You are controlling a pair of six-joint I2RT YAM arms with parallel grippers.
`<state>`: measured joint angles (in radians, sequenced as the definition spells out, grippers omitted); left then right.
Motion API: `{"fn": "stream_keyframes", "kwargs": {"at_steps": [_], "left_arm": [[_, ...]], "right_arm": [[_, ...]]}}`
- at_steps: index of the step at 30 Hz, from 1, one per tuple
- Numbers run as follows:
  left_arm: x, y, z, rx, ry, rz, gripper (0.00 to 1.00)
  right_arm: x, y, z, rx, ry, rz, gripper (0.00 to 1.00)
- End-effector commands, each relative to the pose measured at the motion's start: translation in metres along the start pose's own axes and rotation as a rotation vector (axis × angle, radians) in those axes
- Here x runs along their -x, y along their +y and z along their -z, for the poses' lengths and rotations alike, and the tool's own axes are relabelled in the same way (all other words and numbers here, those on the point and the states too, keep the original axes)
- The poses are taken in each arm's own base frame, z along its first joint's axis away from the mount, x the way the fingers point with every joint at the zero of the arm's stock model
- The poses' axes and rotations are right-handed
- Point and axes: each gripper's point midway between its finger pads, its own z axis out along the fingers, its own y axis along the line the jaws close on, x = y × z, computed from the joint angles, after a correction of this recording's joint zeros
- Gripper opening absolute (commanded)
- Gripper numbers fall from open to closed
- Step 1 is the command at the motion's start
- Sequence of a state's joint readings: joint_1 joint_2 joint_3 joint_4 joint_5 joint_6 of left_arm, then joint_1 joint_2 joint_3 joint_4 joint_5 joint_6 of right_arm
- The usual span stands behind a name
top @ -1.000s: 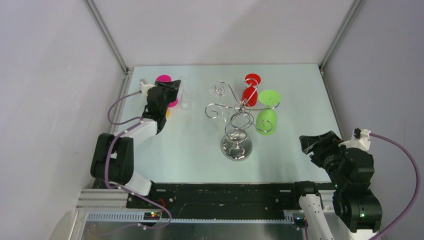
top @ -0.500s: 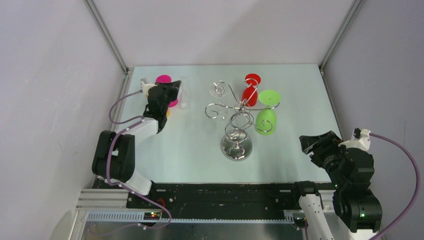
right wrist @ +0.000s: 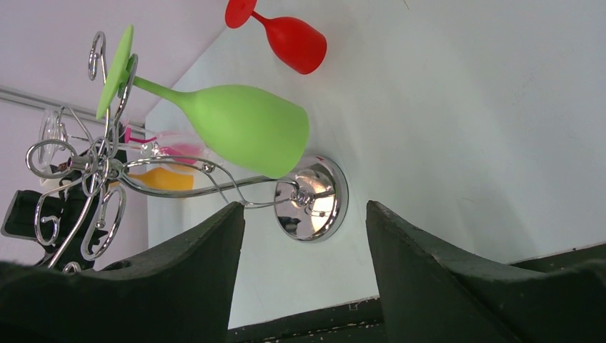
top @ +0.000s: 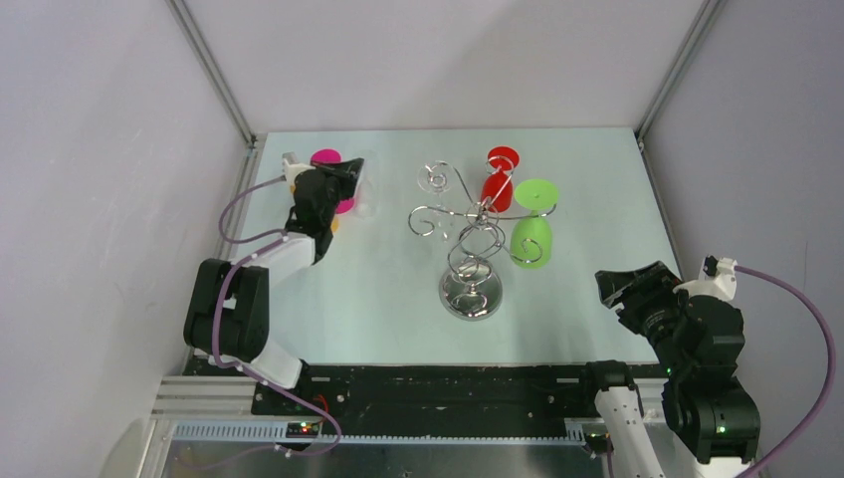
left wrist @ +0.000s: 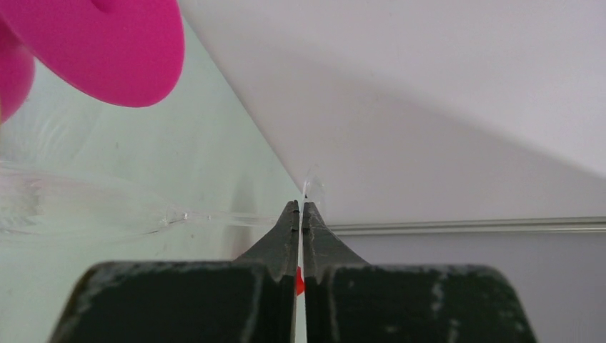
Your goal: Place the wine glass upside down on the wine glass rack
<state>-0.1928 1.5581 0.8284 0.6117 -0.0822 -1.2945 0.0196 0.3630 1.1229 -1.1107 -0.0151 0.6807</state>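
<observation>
While the left gripper point(left wrist: 300, 211) is pinched tight on the clear wine glass point(left wrist: 107, 211) at the far left, the right gripper point(right wrist: 306, 236) hangs near right, fingers apart.

Pale green table point(top: 378, 309). Rack point(top: 471, 296) stands mid-table on its round mirrored base. Pink glass point(top: 326, 156) near the far left corner. Clear glass point(top: 366, 199) just beside it; contact with the surface indeterminate.

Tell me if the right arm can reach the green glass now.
Probably yes: the right gripper is open, facing the green glass, nothing between them. The left gripper is shut on the clear wine glass elsewhere.
</observation>
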Motion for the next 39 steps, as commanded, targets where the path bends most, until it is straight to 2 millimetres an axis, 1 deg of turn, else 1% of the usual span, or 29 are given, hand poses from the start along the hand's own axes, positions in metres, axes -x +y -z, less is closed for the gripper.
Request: {"fn": "stream_keyframes", "kwargs": {"at_steps": [1,4,6,12,16,17,20,24,25,27,31,34,36,39], "left_arm": [[0.008,-0.047,-0.002,-0.127,0.004,0.035,0.0],[0.012,-0.061,0.003,-0.16,-0.002,0.038,0.0],[0.016,-0.075,0.011,-0.191,-0.012,0.04,0.0],[0.031,-0.103,0.031,-0.257,-0.054,0.037,0.0],[0.038,-0.12,0.046,-0.299,-0.072,0.039,0.0],[0.038,-0.121,0.048,-0.302,-0.074,0.04,0.0],[0.043,-0.132,0.059,-0.33,-0.086,0.042,0.0],[0.047,-0.142,0.073,-0.355,-0.091,0.039,0.0],[0.047,-0.141,0.075,-0.355,-0.093,0.036,0.0],[0.05,-0.145,0.085,-0.362,-0.101,0.025,0.0],[0.057,-0.14,0.1,-0.325,-0.139,0.002,0.0],[0.059,-0.138,0.109,-0.304,-0.146,-0.026,0.0],[0.06,-0.141,0.116,-0.302,-0.144,-0.032,0.0],[0.059,-0.15,0.125,-0.314,-0.123,-0.051,0.0]], "right_arm": [[0.005,0.003,0.004,0.021,-0.035,-0.006,0.68],[0.008,0.0,0.004,0.009,-0.054,-0.001,0.68],[0.009,0.0,0.005,0.011,-0.057,0.001,0.68],[0.009,0.0,0.005,0.015,-0.059,-0.001,0.68],[0.009,0.0,0.007,0.018,-0.065,0.003,0.68],[0.009,0.0,0.008,0.02,-0.065,0.004,0.68],[0.01,-0.001,0.009,0.02,-0.071,0.004,0.68],[0.009,-0.002,0.01,0.02,-0.071,0.002,0.68],[0.009,-0.002,0.01,0.023,-0.071,0.003,0.68],[0.01,-0.002,0.01,0.022,-0.073,0.003,0.68],[0.011,-0.002,0.009,0.022,-0.075,0.006,0.68],[0.012,-0.003,0.009,0.021,-0.076,0.011,0.68],[0.012,-0.001,0.01,0.032,-0.073,0.012,0.68],[0.013,-0.003,0.011,0.033,-0.082,0.007,0.68]]}}
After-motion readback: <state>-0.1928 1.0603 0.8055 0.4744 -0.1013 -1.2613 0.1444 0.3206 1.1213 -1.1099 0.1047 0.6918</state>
